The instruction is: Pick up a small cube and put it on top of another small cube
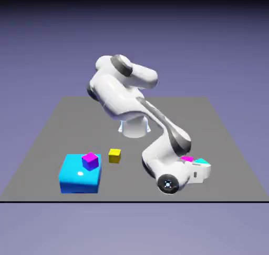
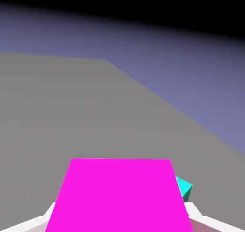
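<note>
The pink small cube (image 2: 122, 195) fills the bottom of the hand view, and my gripper (image 2: 122, 227) is shut on it, a pale fingertip (image 2: 205, 220) showing at either side. The teal small cube (image 2: 184, 188) peeks out just past its right edge, very close. In the exterior view the pink cube (image 1: 187, 158) and the teal cube (image 1: 201, 161) lie side by side low on the table at the right, with my gripper (image 1: 190, 163) down at them. The hand hides most of both cubes there.
A large flat bright-blue block (image 1: 80, 174) sits at the exterior view's left, with a magenta-topped, purple-sided cube (image 1: 90, 160) on it. A yellow cube (image 1: 114, 155) lies just right of the block. The table's front edge (image 1: 131, 200) runs close below the hand.
</note>
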Tool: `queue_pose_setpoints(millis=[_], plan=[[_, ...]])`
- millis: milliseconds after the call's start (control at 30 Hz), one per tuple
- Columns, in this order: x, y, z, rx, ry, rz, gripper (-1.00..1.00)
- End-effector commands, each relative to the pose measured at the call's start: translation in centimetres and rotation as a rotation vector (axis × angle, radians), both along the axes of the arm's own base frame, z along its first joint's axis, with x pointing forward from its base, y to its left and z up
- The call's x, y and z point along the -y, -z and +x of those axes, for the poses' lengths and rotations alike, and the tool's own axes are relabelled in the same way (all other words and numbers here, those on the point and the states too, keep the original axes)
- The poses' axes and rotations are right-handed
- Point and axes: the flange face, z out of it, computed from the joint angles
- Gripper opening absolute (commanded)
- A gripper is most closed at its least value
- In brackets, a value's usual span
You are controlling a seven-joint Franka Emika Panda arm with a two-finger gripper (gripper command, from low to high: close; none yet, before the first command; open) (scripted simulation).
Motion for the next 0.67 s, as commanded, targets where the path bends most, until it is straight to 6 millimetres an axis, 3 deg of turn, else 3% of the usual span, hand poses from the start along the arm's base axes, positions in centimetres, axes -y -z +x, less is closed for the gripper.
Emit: queue_pose_setpoints(millis=[0,167,333,400,500,533,567,633], plan=[[-0.4,-0.1,-0.6,-0.006,0.029,-0.001,-1.00],[-1.4,-0.2,-3.6,-0.036,0.180,-0.035,-1.00],[-0.9,0.5,-6.9,-0.067,0.354,-0.113,-1.00],[-0.8,0.6,-7.3,-0.070,0.374,-0.123,-1.00],[-4.0,4.1,-10.2,-0.070,0.374,-0.123,-1.00],[-4.2,4.4,-10.5,-0.070,0.374,-0.124,-1.00],[-4.2,4.4,-10.5,-0.070,0.374,-0.124,1.00],[-3.2,3.2,-9.4,-0.071,0.374,-0.122,1.00]])
